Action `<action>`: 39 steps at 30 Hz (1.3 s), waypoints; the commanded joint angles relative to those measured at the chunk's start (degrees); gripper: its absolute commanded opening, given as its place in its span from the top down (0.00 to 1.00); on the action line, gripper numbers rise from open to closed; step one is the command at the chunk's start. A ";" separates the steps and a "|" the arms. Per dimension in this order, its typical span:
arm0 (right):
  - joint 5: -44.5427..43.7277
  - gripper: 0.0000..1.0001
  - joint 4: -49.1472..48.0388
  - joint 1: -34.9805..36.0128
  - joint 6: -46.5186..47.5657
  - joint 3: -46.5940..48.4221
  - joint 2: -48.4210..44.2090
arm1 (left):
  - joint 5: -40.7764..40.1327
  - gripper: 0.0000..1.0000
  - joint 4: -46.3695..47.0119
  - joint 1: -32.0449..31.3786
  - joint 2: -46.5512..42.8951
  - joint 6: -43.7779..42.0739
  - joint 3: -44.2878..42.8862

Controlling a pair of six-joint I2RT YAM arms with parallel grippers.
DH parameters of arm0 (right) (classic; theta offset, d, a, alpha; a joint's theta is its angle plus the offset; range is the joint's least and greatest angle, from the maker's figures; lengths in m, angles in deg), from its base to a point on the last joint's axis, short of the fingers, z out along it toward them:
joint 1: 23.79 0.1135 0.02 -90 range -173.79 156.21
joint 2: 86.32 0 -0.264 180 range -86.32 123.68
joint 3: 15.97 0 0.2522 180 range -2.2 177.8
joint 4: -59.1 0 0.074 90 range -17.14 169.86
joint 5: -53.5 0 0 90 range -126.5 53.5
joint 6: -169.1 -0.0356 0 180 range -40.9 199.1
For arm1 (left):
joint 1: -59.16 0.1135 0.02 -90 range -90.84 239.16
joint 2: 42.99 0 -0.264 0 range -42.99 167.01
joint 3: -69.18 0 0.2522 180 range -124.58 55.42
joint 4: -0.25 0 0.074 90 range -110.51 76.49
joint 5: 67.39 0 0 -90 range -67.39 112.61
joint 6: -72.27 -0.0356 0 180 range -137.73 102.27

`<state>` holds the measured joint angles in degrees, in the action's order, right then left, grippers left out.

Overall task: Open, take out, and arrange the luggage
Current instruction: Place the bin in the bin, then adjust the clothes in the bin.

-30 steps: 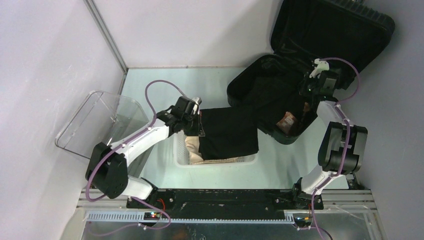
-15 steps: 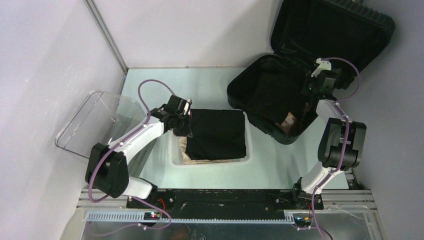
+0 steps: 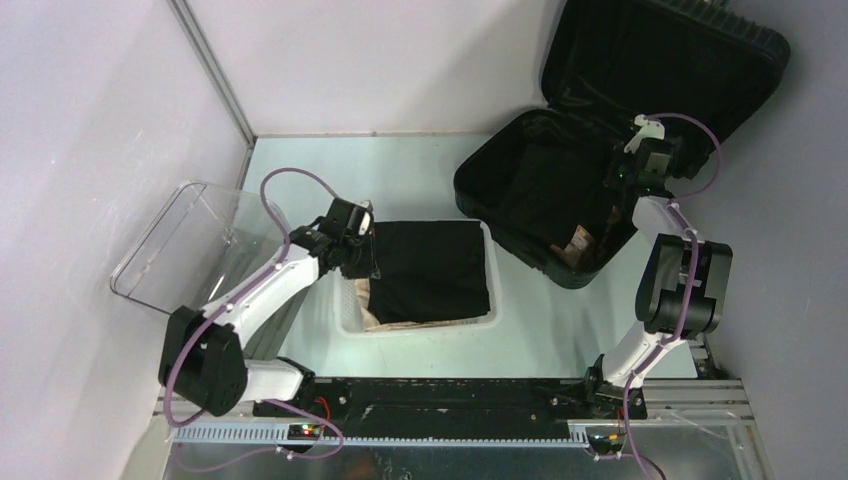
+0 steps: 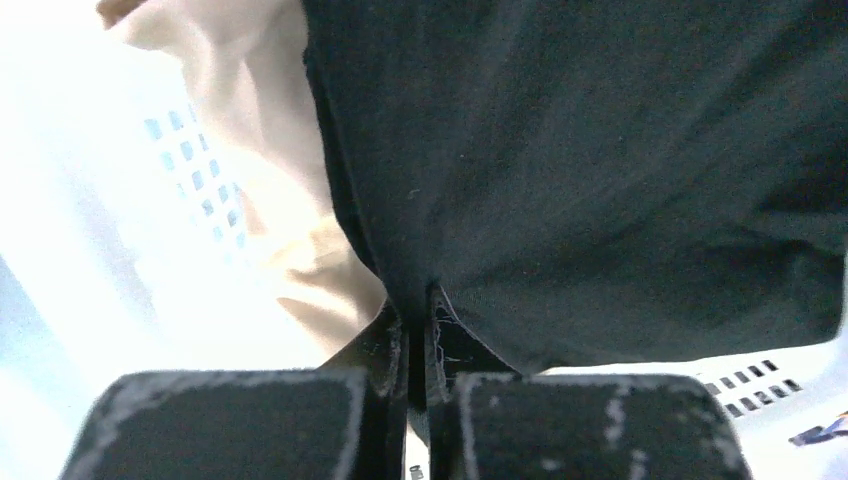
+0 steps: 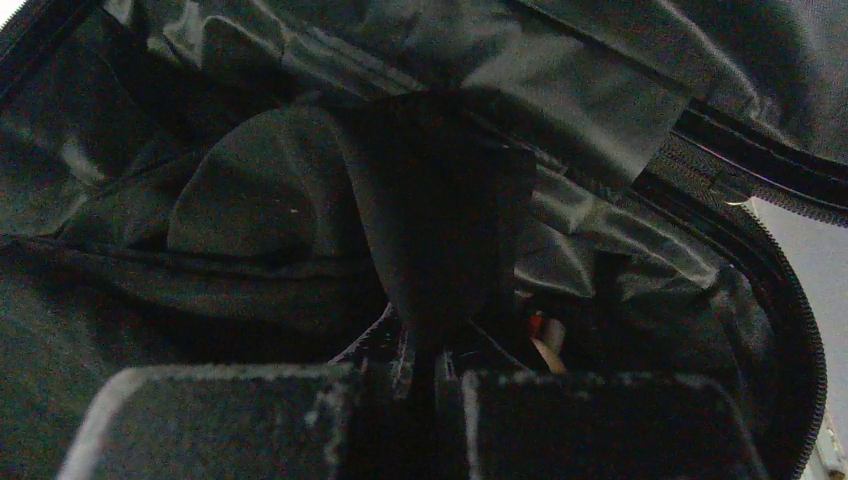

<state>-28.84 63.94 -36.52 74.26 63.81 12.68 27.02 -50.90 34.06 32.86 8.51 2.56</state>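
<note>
Now the black garment (image 3: 435, 265) lies wholly over the white basket (image 3: 420, 326); a second ago its far end still reached into the luggage (image 3: 660, 60). The left gripper (image 4: 420, 345), further left than before, pinches the garment's left edge, jaws pressed together. The right gripper (image 5: 428, 365) stays inside the luggage, closed on a strip of dark cloth (image 5: 440, 200). The luggage sits open at the table's (image 3: 400, 165) far right. Its ribbed black lid stands up behind, black lining showing, with a small brownish item (image 3: 577, 240) in the base.
</note>
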 commanded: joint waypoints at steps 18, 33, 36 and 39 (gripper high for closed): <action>-5.74 0.32 37.53 5.19 -15.15 9.03 -22.35 | -1.83 0.59 3.94 -0.65 -4.46 -2.60 -15.98; -8.46 0.62 29.12 39.40 -19.75 3.54 -24.33 | -2.77 0.64 15.34 -0.56 5.51 -1.25 -9.06; -10.90 0.64 24.59 44.04 -19.17 3.42 -20.41 | -3.85 0.62 15.37 -0.29 7.85 -1.11 -8.52; -12.37 0.66 21.23 47.63 -18.79 3.41 -15.28 | -5.08 0.62 15.75 -0.15 9.14 -0.93 -7.32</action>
<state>-37.04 92.77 7.83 55.51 67.68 -7.34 24.46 -38.05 33.64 40.88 7.30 -5.33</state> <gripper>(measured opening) 0.352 0.376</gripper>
